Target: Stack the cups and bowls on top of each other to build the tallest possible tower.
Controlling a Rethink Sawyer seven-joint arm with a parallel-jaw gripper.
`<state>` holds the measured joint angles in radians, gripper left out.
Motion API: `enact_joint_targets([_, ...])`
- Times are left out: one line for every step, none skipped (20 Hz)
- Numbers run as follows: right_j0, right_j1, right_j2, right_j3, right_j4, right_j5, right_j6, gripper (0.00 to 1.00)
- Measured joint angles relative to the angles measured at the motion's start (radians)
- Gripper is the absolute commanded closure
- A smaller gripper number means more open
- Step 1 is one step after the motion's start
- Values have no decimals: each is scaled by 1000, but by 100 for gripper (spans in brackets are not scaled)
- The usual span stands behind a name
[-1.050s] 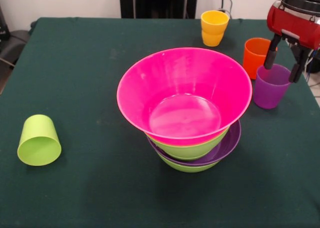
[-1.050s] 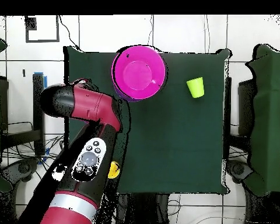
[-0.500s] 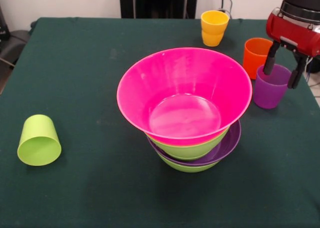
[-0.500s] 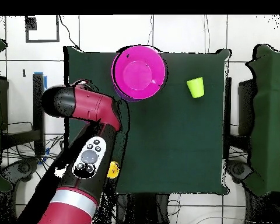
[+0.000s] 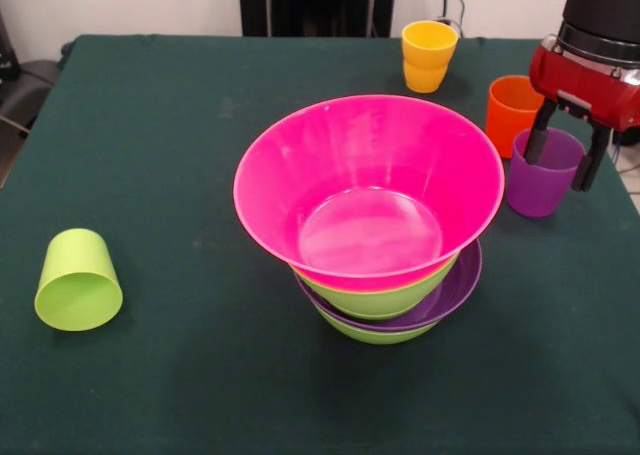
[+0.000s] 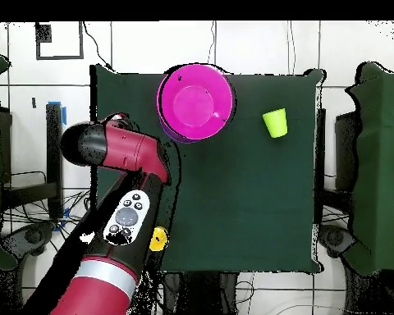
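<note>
Purple cup (image 5: 541, 183) between end effector (image 5: 561, 159) fingers.

Arm: red and black, reaching down at the surface's far right corner in the front view; tool (image 5: 563, 161): pointing straight down, two black fingers (image 5: 536, 144) spread apart; wrist housing red, upper link black.

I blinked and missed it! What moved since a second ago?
Only the arm moved. The pincer dropped a bit lower over the purple cup, fingers open, one inside the rim and one outside; it hasn't squeezed yet. The purple cup, orange cup, yellow-orange cup, tipped-over green cup and the tower all stayed put.
</note>
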<state>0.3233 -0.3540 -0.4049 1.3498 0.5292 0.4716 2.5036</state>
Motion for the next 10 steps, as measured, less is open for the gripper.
enact_joint_targets([0, 0, 0, 0, 0, 0, 0, 0])
enact_joint_targets([1, 1, 0, 0, 1, 0, 0, 0])
enact_joint_targets([2, 1, 0, 0, 2, 0, 0, 0])
enact_joint_targets([3, 1, 0, 0, 2, 0, 0, 0])
enact_joint_targets([5, 1, 0, 0, 2, 0, 0, 0])
enact_joint_targets([6, 2, 0, 0, 2, 0, 0, 0])
enact_joint_targets([8, 2, 0, 0, 3, 0, 0, 0])
enact_joint_targets([8, 2, 0, 0, 3, 0, 0, 0])
enact_joint_targets([10, 2, 0, 0, 3, 0, 0, 0])
enact_joint_targets([11, 2, 0, 0, 3, 0, 0, 0])
